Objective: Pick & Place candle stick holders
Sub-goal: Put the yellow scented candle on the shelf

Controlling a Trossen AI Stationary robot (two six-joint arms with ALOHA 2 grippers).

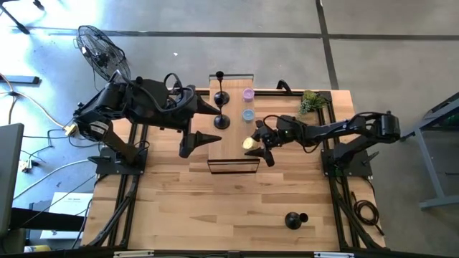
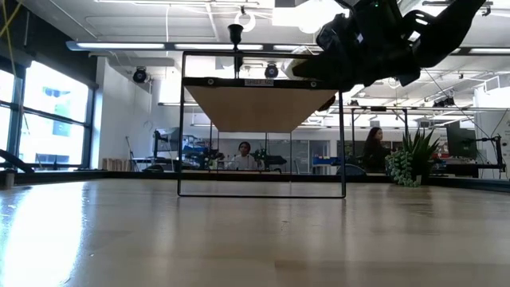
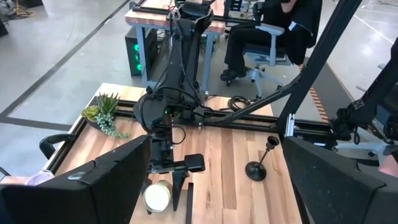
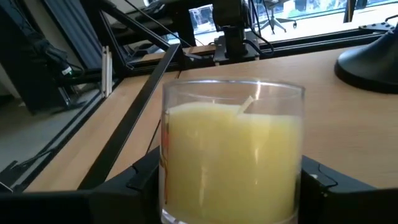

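From above, the right gripper is pinching a pale yellow candle at the right edge of a raised wooden shelf at frame centre, while the left gripper is hovering with its fingers spread at the shelf's left edge. Two matte-black candle stick holders are standing on the shelf's upper part, bulbous bases under thin stems; a third holder is standing on the bare butcher-block table at lower right, with open wood all around it. At table height, the thin black wire frame is carrying the shelf above the smooth tabletop. The left wrist view is showing the lone holder at lower centre. The right wrist view is filled by the candle's clear glass jar, held between dark fingers.
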